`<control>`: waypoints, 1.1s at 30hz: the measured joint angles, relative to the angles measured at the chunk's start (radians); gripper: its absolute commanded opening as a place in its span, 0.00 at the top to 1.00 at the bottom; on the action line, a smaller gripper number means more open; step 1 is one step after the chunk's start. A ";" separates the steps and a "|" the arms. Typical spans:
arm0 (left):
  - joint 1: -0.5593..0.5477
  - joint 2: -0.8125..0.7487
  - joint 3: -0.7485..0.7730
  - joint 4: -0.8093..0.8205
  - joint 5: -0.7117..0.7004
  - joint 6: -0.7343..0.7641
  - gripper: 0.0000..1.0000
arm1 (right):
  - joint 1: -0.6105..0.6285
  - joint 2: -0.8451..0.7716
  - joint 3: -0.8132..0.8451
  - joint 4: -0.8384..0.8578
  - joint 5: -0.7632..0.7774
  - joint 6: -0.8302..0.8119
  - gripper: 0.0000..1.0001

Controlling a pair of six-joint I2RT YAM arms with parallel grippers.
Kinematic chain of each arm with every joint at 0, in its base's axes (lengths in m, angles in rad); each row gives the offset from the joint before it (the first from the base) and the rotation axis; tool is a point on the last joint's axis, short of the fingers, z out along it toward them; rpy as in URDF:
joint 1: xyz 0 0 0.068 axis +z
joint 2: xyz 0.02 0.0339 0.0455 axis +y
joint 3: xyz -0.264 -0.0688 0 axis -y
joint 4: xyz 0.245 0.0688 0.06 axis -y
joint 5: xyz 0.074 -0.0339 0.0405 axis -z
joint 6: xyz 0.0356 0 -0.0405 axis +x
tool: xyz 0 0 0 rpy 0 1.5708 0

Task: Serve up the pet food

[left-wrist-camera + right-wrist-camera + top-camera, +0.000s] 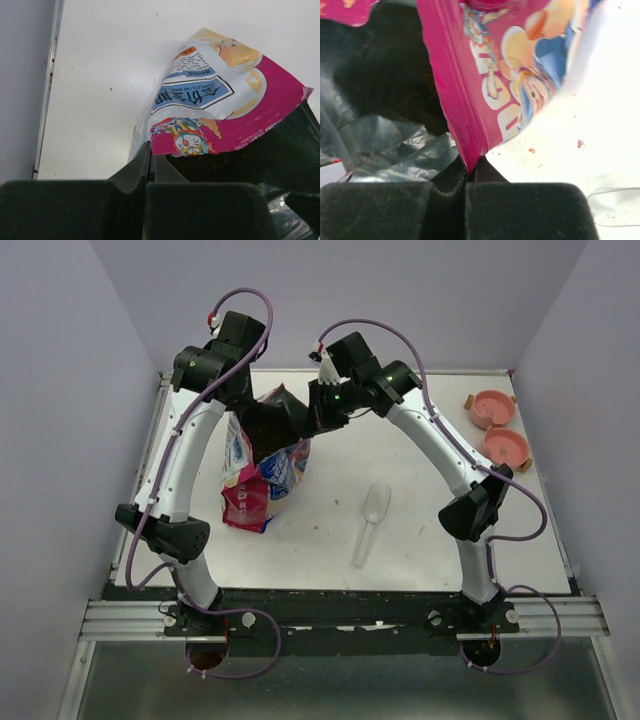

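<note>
A glossy pink-and-blue cartoon-printed bag stands on the white table, left of centre. Both grippers meet at its top. My left gripper is shut on the bag's rim at one side of the mouth. On the other side, my right gripper is shut on the pink edge of the bag. Between them the mouth gapes, dark inside with silvery lining. The pet food is hidden in that dark inside. A clear plastic scoop lies on the table, right of the bag.
Two pink bowls sit at the table's back right edge. The scoop's rim shows low in the right wrist view. Small reddish crumbs dot the table near the bag. Grey walls close in on three sides.
</note>
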 measured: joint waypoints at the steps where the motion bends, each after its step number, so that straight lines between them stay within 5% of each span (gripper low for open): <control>1: 0.000 -0.013 -0.010 -0.013 0.004 0.002 1.00 | -0.001 0.004 0.000 -0.011 0.000 -0.008 1.00; 3: 0.000 -0.044 -0.055 -0.019 0.025 0.006 0.93 | -0.001 0.006 -0.021 -0.021 -0.002 -0.024 0.99; 9: 0.001 -0.161 -0.231 0.055 0.077 0.027 0.51 | -0.001 -0.003 -0.058 -0.009 -0.031 -0.051 1.00; 15: 0.003 -0.221 -0.272 0.071 0.139 0.049 0.29 | -0.004 -0.003 -0.061 -0.007 -0.050 -0.055 1.00; 31: -0.074 -0.193 -0.331 0.083 0.090 -0.063 0.23 | -0.006 -0.003 -0.061 -0.008 -0.061 -0.053 1.00; 33: -0.074 -0.196 -0.361 0.083 0.065 -0.095 0.31 | -0.005 -0.003 -0.061 -0.008 -0.061 -0.053 1.00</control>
